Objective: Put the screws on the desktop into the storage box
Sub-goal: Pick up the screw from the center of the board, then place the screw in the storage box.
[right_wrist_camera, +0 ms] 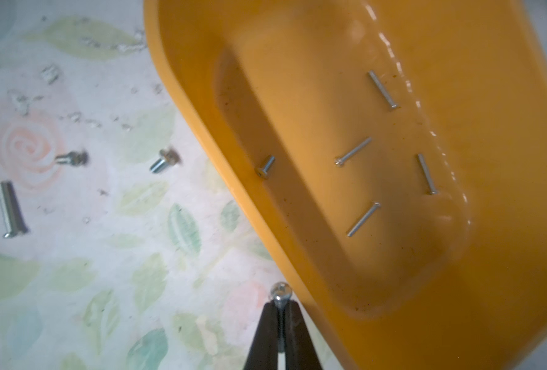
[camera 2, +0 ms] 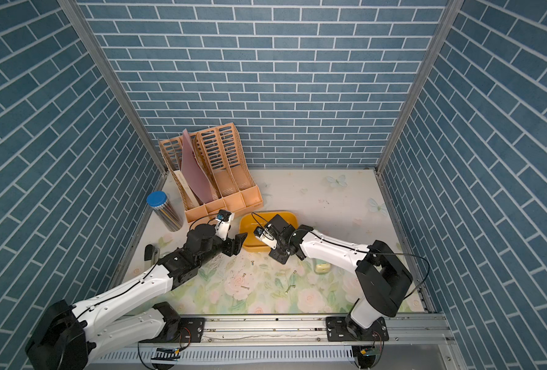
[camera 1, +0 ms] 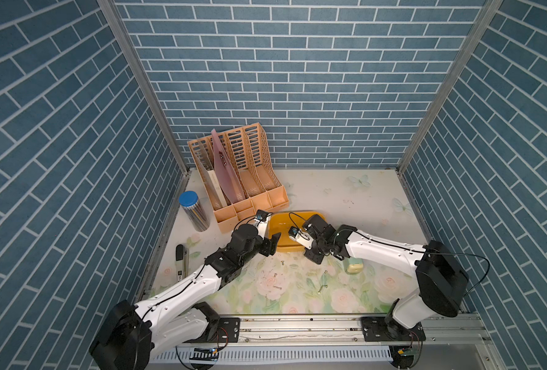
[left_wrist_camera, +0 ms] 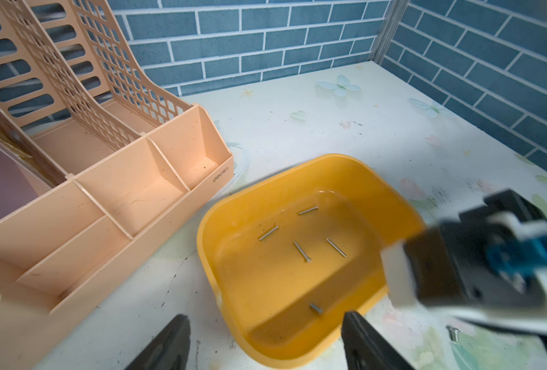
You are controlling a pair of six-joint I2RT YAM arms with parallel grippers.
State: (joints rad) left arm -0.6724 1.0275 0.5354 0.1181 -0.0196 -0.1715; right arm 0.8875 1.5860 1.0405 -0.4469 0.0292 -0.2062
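In a top view, loose screws point(camera 1: 277, 287) are lying on the desktop point(camera 1: 345, 192) near the yellow box point(camera 1: 281, 221).
Left wrist: the left gripper point(left_wrist_camera: 265, 346) is gaping wide at the box's edge, with five screws point(left_wrist_camera: 301, 251) lying inside.
Right wrist: the right gripper point(right_wrist_camera: 280, 307) is pinching one screw point(right_wrist_camera: 280, 292), just beside the rim.

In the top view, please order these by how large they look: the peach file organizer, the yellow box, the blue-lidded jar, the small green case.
1. file organizer
2. yellow box, partly covered by arms
3. jar
4. green case, partly hidden
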